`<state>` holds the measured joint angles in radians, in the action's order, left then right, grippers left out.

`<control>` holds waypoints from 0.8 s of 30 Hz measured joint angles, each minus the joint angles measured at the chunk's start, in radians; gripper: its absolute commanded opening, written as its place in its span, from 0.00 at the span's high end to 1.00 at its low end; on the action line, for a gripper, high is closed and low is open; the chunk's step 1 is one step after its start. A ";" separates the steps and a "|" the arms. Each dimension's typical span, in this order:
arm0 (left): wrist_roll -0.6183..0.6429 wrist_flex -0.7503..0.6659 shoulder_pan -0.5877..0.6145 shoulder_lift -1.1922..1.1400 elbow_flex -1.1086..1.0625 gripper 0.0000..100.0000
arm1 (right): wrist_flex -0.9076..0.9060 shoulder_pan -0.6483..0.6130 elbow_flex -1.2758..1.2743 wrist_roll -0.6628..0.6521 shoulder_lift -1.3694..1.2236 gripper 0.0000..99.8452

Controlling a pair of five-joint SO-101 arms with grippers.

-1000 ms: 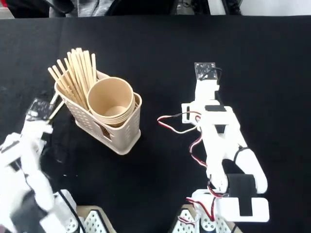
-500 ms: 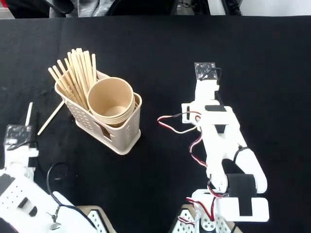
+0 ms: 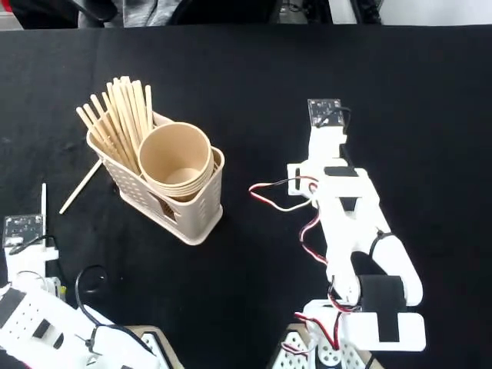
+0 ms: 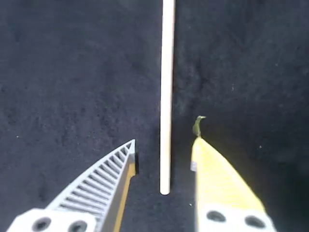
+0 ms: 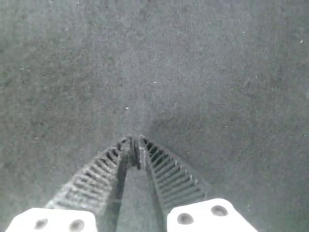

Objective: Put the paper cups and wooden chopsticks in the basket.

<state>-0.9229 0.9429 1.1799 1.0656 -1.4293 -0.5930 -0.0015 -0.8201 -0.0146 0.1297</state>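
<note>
**Pinch squarely, then lift**

Left gripper (image 4: 165,142) fingers stand wide astride a chopstick (image 4: 167,72) lying on the counter (image 3: 254,69), at 8 o'clock from the basket (image 3: 184,215). Lower, pinch near its end, lift level. Another stick (image 3: 80,187) lies nearer the basket. Right gripper (image 5: 134,147) fingers pressed together, empty.

Plenty of bare table (image 4: 72,72) either side of the loose chopstick (image 4: 166,72) between the left gripper's (image 4: 165,141) spread tips, but a second stick (image 3: 79,187) lies between it and the stuffed basket (image 3: 188,215) nearby.
</note>
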 measured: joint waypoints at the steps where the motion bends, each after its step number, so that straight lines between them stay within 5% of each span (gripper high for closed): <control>1: 0.021 0.000 0.000 -0.002 0.017 0.78 | 0.000 0.000 0.000 0.000 0.000 0.99; 6: 0.135 0.002 -0.018 -0.002 0.107 0.78 | 0.000 0.000 0.000 0.000 0.000 0.99; 16: 0.431 -0.028 -0.275 -0.025 0.236 0.79 | 0.000 0.000 0.000 0.000 0.000 0.99; 24: 0.483 -0.075 -0.295 -0.404 0.489 0.79 | 0.000 0.000 0.000 0.000 0.000 0.99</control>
<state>-0.4396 0.8677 0.8853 0.6621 -0.9398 -0.5930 -0.0015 -0.8201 -0.0146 0.1297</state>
